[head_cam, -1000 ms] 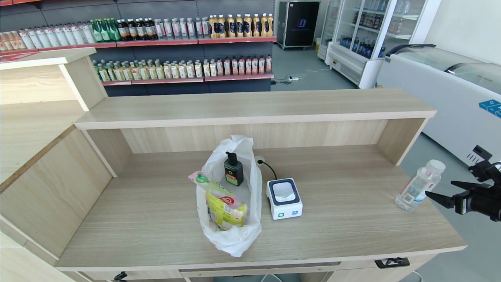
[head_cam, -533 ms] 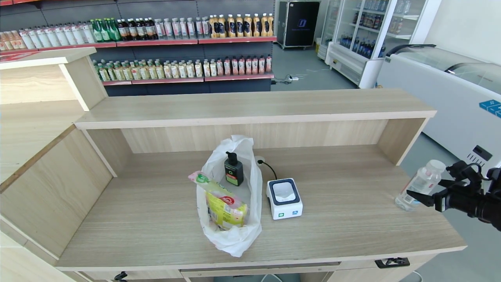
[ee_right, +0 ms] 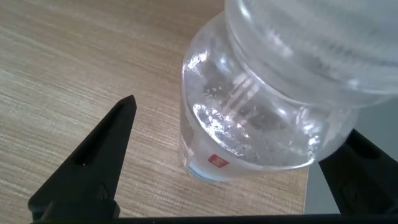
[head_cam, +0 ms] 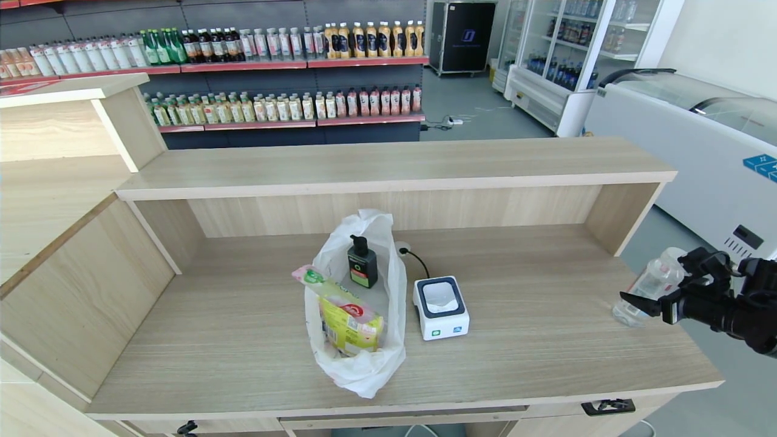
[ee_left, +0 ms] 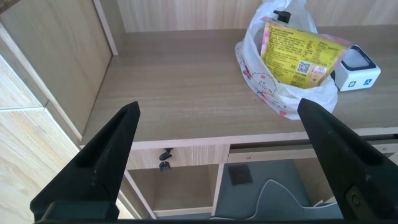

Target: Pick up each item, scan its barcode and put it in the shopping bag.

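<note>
Clear water bottle (head_cam: 643, 291) stands at the counter (head_cam: 546, 321) edge between the right gripper's (head_cam: 654, 276) wide-open fingers, not yet clamped; the left gripper (ee_left: 217, 109) hangs equally open, empty.

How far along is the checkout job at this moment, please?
Done: a yellow-green pouch and a dark pump bottle already sit in the shopping bag. In hand: the right tool is open around the clear bottle at the right edge of the counter, not yet gripping it. Left: grasp that bottle, pass it over the scanner and bag it.
</note>
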